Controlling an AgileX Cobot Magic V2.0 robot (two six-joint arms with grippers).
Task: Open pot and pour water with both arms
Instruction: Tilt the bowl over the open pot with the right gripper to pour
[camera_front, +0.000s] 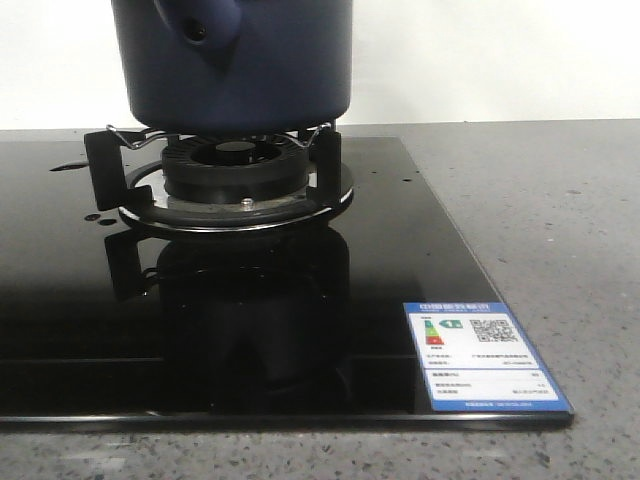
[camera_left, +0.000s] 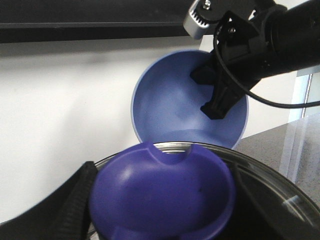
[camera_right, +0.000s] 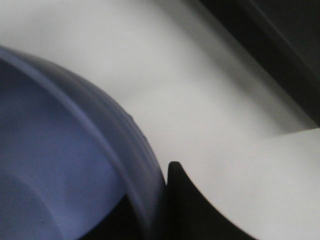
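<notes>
1. The pot (camera_front: 235, 65) sits on the burner (camera_front: 235, 170), handle toward the camera.
2. The right gripper (camera_left: 220, 95) pinches the bowl (camera_left: 175, 105) rim, tilted above the pot's lid (camera_left: 165, 195).
3. Left gripper: state cannot be told.

Only readable marking: a blue-and-white sticker (camera_front: 485, 353) on the near right corner of the black glass stovetop (camera_front: 400, 260). It carries a white header line on blue, a coloured efficiency arrow chart, a QR code and rows of small print, all too small to read. Nothing legible in either wrist view.
</notes>
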